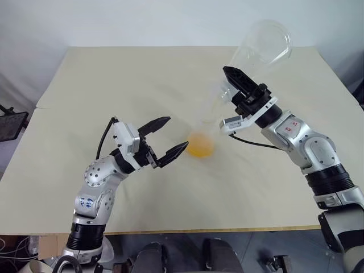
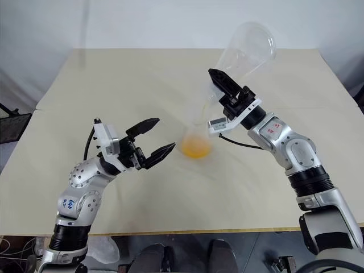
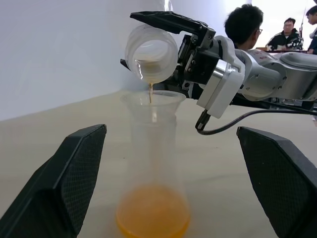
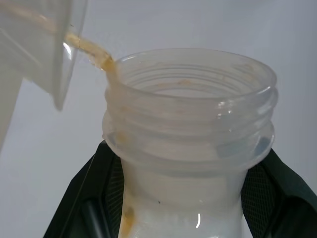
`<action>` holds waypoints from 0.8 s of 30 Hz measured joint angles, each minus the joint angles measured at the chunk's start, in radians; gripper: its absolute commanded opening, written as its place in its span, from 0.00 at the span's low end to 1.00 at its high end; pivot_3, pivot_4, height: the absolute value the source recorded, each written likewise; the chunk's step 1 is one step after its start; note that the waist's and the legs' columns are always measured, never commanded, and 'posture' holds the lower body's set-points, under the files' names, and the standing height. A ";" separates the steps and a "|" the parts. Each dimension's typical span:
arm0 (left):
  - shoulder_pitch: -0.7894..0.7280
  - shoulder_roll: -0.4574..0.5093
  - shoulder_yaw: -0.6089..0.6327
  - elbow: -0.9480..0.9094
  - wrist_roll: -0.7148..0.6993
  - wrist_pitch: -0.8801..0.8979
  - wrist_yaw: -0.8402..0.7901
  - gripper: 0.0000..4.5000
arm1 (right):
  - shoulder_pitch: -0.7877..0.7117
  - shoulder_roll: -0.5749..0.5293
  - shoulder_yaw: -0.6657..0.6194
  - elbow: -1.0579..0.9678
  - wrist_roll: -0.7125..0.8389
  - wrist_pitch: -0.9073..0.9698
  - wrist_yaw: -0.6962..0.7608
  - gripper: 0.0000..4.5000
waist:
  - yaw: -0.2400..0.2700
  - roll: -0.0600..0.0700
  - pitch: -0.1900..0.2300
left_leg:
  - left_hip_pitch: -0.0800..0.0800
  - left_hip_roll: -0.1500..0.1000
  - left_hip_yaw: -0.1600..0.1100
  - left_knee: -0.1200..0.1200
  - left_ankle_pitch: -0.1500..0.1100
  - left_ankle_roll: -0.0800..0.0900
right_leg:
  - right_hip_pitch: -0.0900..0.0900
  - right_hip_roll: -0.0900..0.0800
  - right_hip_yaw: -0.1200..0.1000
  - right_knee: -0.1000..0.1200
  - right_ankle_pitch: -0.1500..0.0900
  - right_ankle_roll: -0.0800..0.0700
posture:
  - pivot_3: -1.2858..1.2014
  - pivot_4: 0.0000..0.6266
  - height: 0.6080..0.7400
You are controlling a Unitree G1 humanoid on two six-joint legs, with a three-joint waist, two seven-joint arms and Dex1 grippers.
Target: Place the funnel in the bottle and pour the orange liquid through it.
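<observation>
My right hand [image 1: 238, 91] is clamped on the flask's [image 1: 259, 48] slick neck, tipped above the light, tippable bottle [image 1: 200, 145]; left hand [image 1: 170, 138] gapes beside it.

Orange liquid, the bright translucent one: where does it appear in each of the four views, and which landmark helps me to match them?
Left eye view: the orange liquid pools in the small clear flask-shaped bottle, mid-table.
Right eye view: same pool, mid-table.
Left wrist view: pool in the bottle's base.
Right wrist view: thin trickle leaving the flask's lip.
Shared landmark: the tilted large clear conical flask.
</observation>
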 measured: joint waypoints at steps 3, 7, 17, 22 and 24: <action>0.000 0.000 -0.001 0.002 0.000 0.000 0.000 1.00 | 0.000 0.000 0.000 0.000 0.026 -0.004 0.003 0.58 | 0.000 0.000 0.000 | 0.000 0.000 0.000 0.000 0.000 0.000 | 0.000 0.000 0.000 0.000 0.000 0.000 | 0.52 0.24 1.00; -0.001 0.000 -0.002 0.006 0.001 0.000 0.000 1.00 | 0.000 0.000 -0.002 0.000 0.067 -0.018 0.021 0.58 | 0.000 0.000 0.000 | 0.000 0.000 0.000 0.000 0.000 0.000 | 0.000 0.000 0.000 0.000 0.000 0.000 | 0.52 0.24 1.00; -0.003 0.006 -0.002 0.017 0.001 0.000 -0.011 1.00 | 0.108 0.073 -0.151 -0.030 0.757 0.051 0.424 0.58 | 0.001 0.000 0.000 | 0.000 0.000 -0.001 0.000 0.000 0.001 | 0.001 -0.001 -0.002 0.000 0.000 0.000 | 0.52 0.24 1.00; -0.005 0.013 -0.002 0.022 0.001 0.002 -0.021 1.00 | 0.144 0.094 -0.313 -0.088 1.089 0.232 0.571 0.58 | 0.006 0.000 0.000 | 0.000 -0.001 -0.002 0.000 0.001 0.002 | 0.001 -0.003 -0.002 0.000 0.000 0.000 | 0.52 0.24 1.00; -0.006 0.021 -0.001 0.024 0.001 0.003 -0.023 1.00 | 0.143 0.100 -0.399 -0.100 1.223 0.383 0.600 0.58 | 0.008 0.000 0.000 | 0.000 -0.001 -0.002 0.000 0.001 0.002 | 0.002 -0.003 -0.002 0.000 0.000 0.000 | 0.52 0.24 1.00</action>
